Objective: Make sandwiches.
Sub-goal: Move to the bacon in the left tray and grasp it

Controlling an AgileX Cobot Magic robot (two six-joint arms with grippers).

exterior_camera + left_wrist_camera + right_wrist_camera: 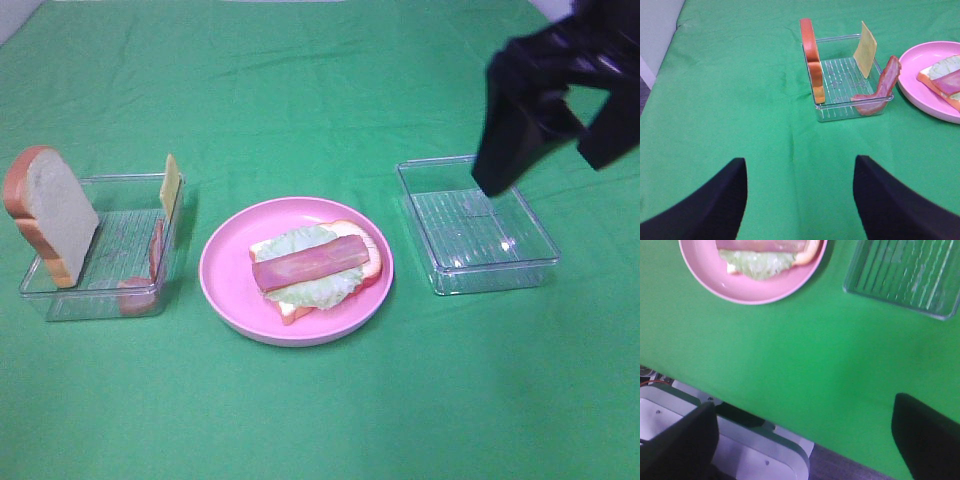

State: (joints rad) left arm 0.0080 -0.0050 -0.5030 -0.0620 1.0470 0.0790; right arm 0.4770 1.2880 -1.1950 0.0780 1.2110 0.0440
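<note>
A partly stacked sandwich [308, 263] lies on the pink plate [225, 290]: a bread slice, a lettuce leaf [300, 290] and a bacon strip on top. In the left clear tray [60, 300] a bread slice [55, 215] leans upright, with a cheese square [170, 185] and a bacon strip [157, 250]. My right gripper [545, 165] hangs open and empty above the right tray [480, 270]. My left gripper [800, 200] is open and empty over bare cloth, well short of the left tray [850, 112]; it is out of the high view.
The right tray is empty. Green cloth covers the table. In the right wrist view the table's front edge and white equipment [740, 455] below it show, with the plate [740, 287] and right tray [900, 275] beyond.
</note>
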